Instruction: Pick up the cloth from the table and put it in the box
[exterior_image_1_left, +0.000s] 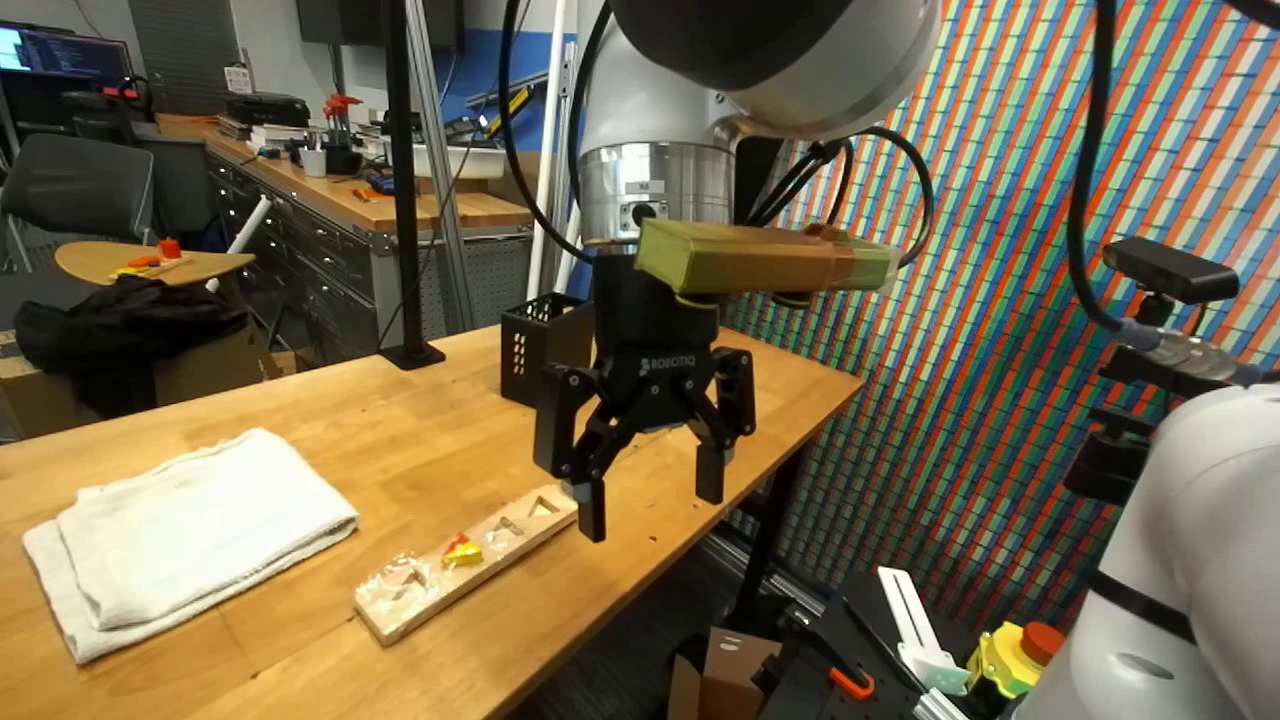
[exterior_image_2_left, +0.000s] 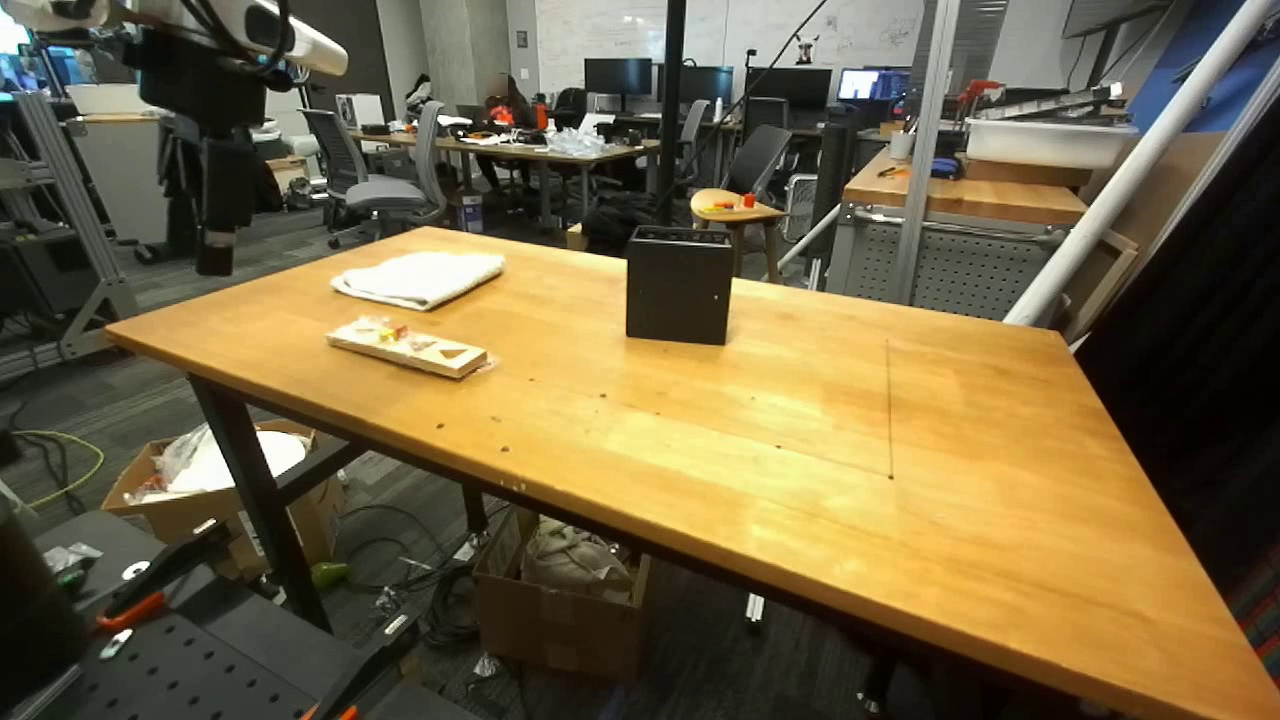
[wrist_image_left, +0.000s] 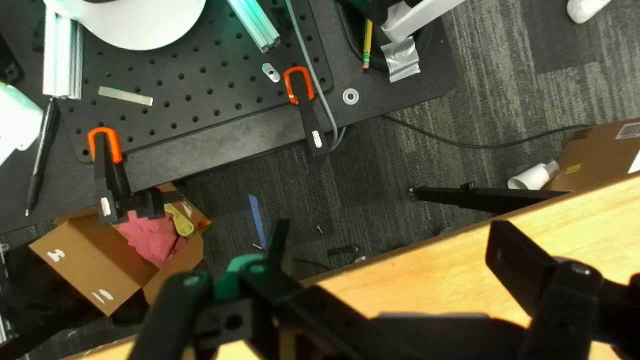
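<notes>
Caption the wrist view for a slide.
Open, empty gripper seen across the edge of the wooden table; perforated black plate and two orange-tipped clamps beyond.

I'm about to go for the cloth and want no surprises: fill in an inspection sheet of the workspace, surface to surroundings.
Surface: table of wood, small dark spots on it.
Job's things: cloth folded, on the table; box black, upright on the table, apart from the cloth, contents not visible.
Clutter: wooden strip on the table beside the cloth, not touching it.
Gripper: open, raised; held in it, nothing seen.
Cables: hanging cable, black; long cable on the floor.
Surroundings: carton on the floor; workbench beyond the table.
</notes>
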